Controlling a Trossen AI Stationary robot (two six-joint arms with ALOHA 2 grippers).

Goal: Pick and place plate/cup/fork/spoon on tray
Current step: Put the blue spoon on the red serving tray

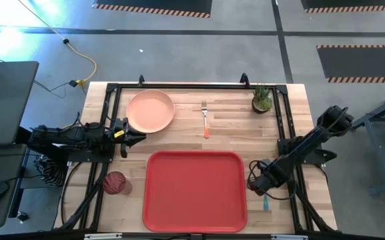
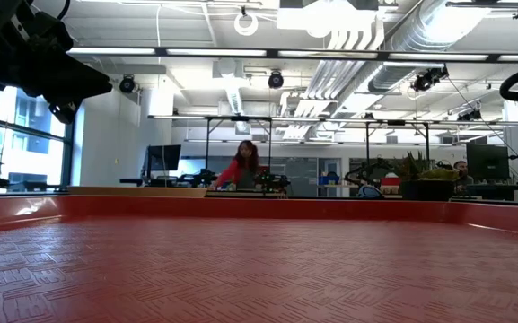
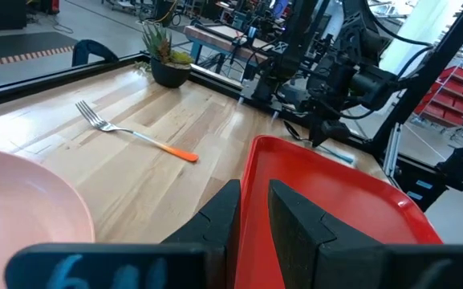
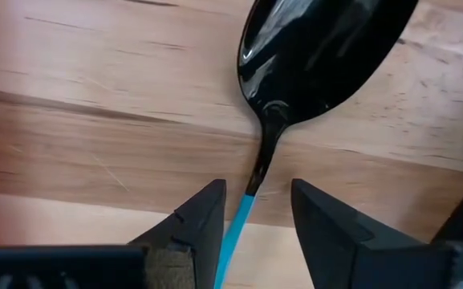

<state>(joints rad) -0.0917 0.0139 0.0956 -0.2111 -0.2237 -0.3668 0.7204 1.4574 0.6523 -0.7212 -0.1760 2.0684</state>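
Observation:
The red tray (image 1: pixel 195 190) lies at the table's near middle. The peach-pink plate (image 1: pixel 151 111) lies flat at the far left, and the orange-handled fork (image 1: pixel 205 119) lies flat to its right. The dark-red cup (image 1: pixel 114 182) stands left of the tray. The spoon (image 4: pixel 319 56) lies flat right of the tray, and its blue handle (image 1: pixel 265 202) points toward the near edge. My right gripper (image 4: pixel 257 210) is open, pointing down, with a finger on either side of the handle just behind the bowl, touching nothing. My left gripper (image 3: pixel 255 217) hovers by the plate's near rim, with a narrow gap between its fingers, empty.
A small potted plant (image 1: pixel 261 99) stands at the far right corner. A black frame (image 1: pixel 192 85) runs around the table's edges. The low view looks across the tray's floor (image 2: pixel 259 269); a person in red (image 2: pixel 241 166) sits far behind in the room.

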